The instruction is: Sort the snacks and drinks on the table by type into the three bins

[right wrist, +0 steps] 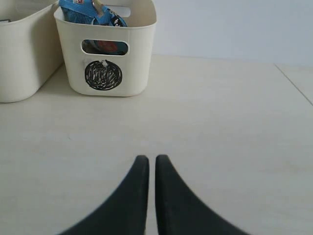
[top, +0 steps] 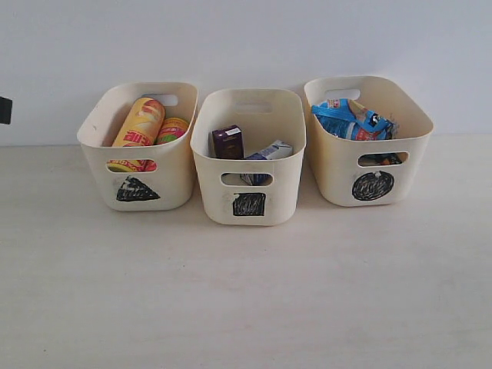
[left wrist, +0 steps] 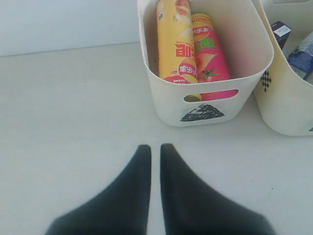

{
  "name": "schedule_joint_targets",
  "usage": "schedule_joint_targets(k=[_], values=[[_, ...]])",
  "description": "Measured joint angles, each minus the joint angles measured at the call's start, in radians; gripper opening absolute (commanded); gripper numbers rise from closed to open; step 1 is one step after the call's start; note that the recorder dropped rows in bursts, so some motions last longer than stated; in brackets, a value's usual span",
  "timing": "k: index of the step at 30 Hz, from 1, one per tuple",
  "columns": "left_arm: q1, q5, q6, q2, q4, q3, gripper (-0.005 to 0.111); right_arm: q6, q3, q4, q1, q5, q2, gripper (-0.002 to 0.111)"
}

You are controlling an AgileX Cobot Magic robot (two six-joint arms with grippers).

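Plainly the chip cans (top: pixel 140 123) lean in the triangle bin (top: pixel 173 181): stiff, light, slick, best gripped mid-body. The cartons (top: pixel 228 142) sit in the square bin (top: pixel 284 196), the soft noodle bags (top: pixel 350 119) in the circle bin (top: pixel 411 165), pinchable at a fold. Only my left wrist view shows the pink can (left wrist: pixel 209 56) lengthwise. My left gripper (left wrist: pixel 155 149) and right gripper (right wrist: pixel 147 159) hang closed and empty over the table (top: pixel 246 307).

Place: I read this as a staged test bench, lab-like in its plainness.
Backdrop: I see only a plain white wall (top: pixel 231 38) standing directly behind the table (top: pixel 246 307).
Surface: pale beige, faintly wood-grained.
Props: three matching cream tubs in a row, the triangle tub (top: pixel 173 181), square tub (top: pixel 280 196) and circle tub (top: pixel 330 181), each scribbled by hand in black.
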Motion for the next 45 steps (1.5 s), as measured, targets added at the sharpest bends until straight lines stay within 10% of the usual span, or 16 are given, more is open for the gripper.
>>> schedule_joint_targets(k=[16,45], values=[[0.000,0.052,0.000,-0.209,-0.053,0.064,0.004,0.000,0.000,0.000,0.000,0.000,0.000,0.003],[0.033,-0.283,0.000,-0.790,-0.087,0.633,0.004,0.000,0.000,0.000,0.000,0.000,0.000,0.003]])
